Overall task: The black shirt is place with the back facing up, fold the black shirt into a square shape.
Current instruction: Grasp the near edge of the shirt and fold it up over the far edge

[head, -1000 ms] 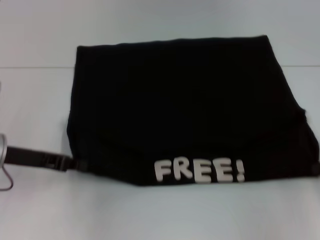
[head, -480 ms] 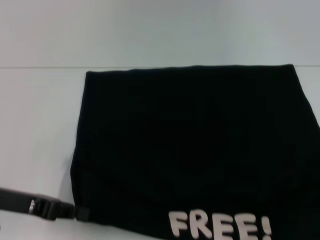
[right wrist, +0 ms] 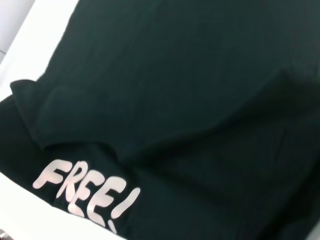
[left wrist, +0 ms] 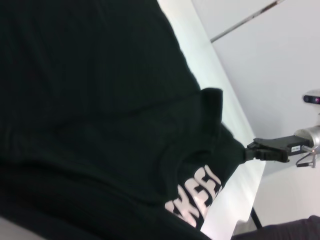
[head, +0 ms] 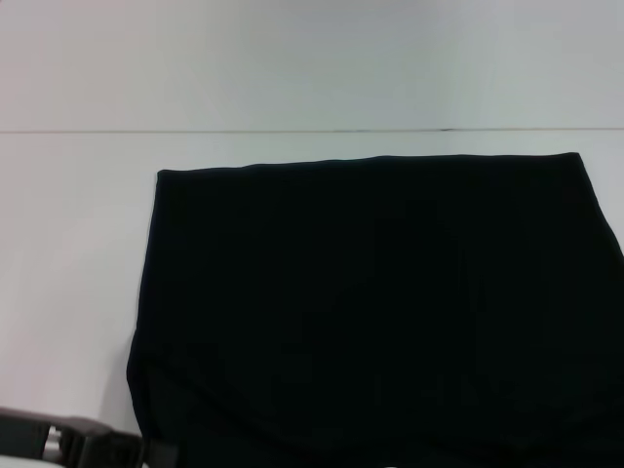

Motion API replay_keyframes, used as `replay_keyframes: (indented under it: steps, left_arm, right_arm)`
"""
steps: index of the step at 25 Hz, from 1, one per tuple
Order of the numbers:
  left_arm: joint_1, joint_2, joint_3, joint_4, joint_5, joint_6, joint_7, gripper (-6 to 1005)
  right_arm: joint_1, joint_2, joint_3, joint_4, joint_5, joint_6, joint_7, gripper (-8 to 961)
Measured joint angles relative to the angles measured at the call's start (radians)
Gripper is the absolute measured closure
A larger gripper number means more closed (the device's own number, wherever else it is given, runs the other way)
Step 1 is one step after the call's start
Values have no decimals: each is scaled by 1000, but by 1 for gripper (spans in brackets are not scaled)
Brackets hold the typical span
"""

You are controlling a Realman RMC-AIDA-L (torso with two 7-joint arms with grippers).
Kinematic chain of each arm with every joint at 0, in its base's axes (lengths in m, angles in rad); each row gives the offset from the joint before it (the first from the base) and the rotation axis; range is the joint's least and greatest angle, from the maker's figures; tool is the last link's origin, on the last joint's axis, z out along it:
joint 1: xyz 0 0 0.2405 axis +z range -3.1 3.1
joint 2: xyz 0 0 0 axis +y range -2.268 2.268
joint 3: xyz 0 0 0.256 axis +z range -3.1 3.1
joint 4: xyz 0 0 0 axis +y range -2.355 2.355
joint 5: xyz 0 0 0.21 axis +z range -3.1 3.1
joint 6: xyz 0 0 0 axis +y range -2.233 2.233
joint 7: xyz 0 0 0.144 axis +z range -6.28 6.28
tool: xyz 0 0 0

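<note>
A pale worktop (head: 78, 244) carries the black shirt (head: 370, 312), filling the head view's lower right, folded nearly square. The left gripper (head: 156, 453) touches its lower-left corner; the right gripper (left wrist: 250, 151) pinches the other corner. Releasing unevenly could spring the fold open.

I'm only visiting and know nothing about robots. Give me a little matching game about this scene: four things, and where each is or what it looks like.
Things:
1. black shirt
2. "FREE!" print
3. left gripper
4. right gripper

Descriptions:
a. white blocky letters
b. at the shirt's edge, seen far off in the left wrist view
c. dark cloth lying over the pale table
d. low on the left of the head view, at the shirt's near corner

Pairs: 1-c, 2-a, 3-d, 4-b
</note>
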Motion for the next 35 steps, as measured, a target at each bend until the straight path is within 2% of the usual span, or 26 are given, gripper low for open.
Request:
replay_keyframes:
  steps: [3, 7, 13, 17, 20, 25, 30, 35]
  left_arm:
    - [-27, 10, -9, -8, -10, -14, 4, 876]
    - [-99, 44, -15, -40, -34, -69, -11, 871]
    - [-257, 114, -2, -135, -27, -246, -80, 864]
    - [-322, 133, 20, -161, -24, -407, -131, 859]
    - [-349, 135, 66, -189, -23, -565, -173, 855]
    - [-374, 121, 143, -237, -23, -810, -214, 849]
    - [-401, 109, 167, -274, -23, -963, -206, 843]
    - [-421, 102, 208, -280, -23, -1060, -210, 837]
  right_arm:
    - [38, -11, 31, 0, 3, 4, -8, 910]
    - [115, -23, 85, 12, 5, 44, -8, 910]
    - [256, -36, 102, 40, 8, 176, 42, 909]
    - [343, -36, 65, 67, 4, 294, 82, 908]
    - [400, -37, 25, 106, 4, 400, 108, 909]
    - [491, -38, -34, 196, 7, 605, 132, 909]
    - [565, -35, -75, 295, 10, 797, 132, 897]
    - [613, -24, -82, 333, 10, 934, 124, 886]
